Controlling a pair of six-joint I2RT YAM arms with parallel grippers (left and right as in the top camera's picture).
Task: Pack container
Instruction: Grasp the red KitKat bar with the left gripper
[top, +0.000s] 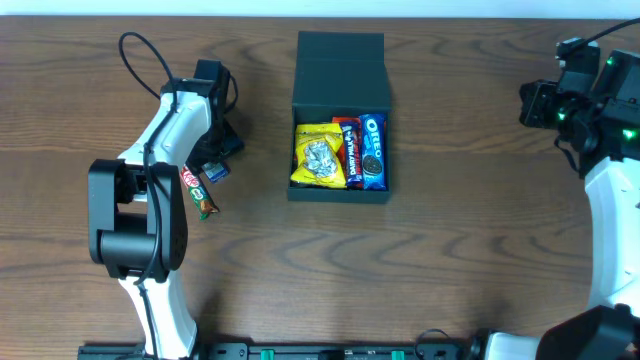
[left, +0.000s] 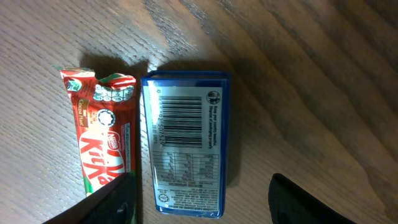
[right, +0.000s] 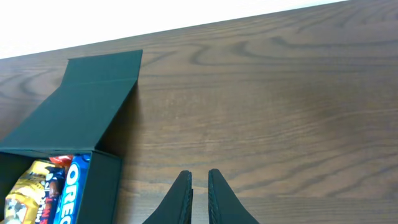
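Container (top: 340, 65) lies open on the surface (top: 450, 250), snacks (top: 320, 155) inside. Left of it, left claw (left: 202, 190) is released, straddling a blue packet (left: 185, 143) beside a KitKat (left: 102, 137). Right of it, right claw (right: 199, 186) is clenched and empty.

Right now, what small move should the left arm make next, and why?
Probably lower the left gripper a little and close on the blue packet. Its fingers stand open on either side of the packet's near end. The packet lies flat on the table beside the KitKat bar, outside the open container.
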